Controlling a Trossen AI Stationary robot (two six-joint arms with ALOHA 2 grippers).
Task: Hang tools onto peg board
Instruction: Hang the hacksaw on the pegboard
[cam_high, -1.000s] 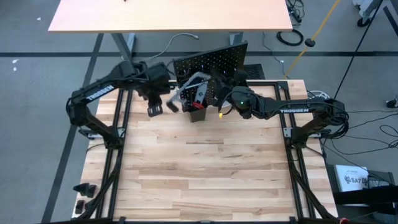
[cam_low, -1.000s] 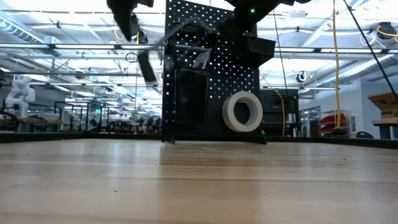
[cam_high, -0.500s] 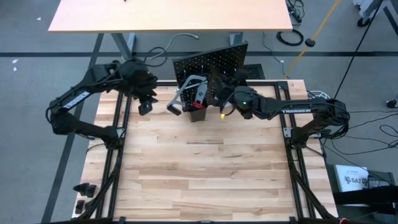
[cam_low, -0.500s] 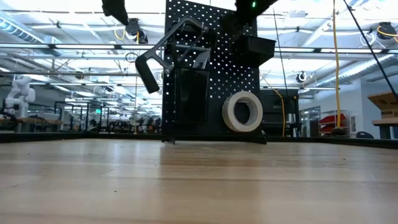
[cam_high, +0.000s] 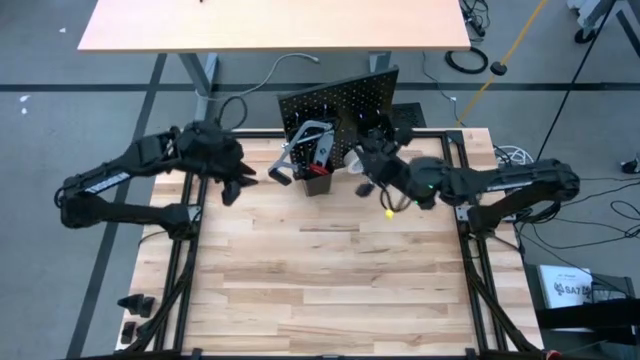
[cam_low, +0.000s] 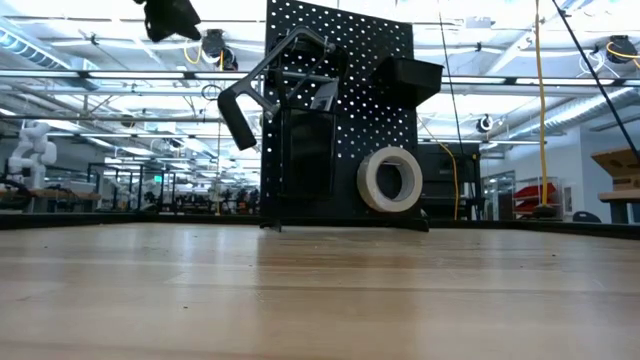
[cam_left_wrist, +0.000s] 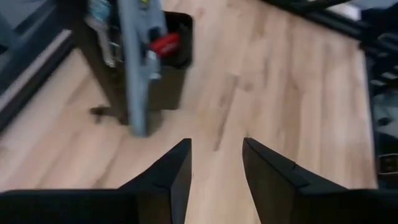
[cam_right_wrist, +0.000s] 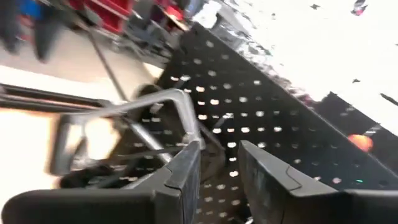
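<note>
Hovering left end effector (cam_left_wrist: 214, 168): fingers apart, nothing between them, off the board's left side above the bench (cam_high: 330, 280).
Right end effector (cam_right_wrist: 217, 165): fingers apart, empty, just in front of the peg board (cam_high: 340, 105).
Grey hacksaw: hung on the board, handle jutting out to the left.
White tape roll (cam_low: 390, 179): on a lower hook.
Advice: I'd draw both arms straight off, wide of that handle.

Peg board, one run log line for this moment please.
peg board: hacksaw, tape roll hung | left tool: open, empty | right tool: open, empty
</note>
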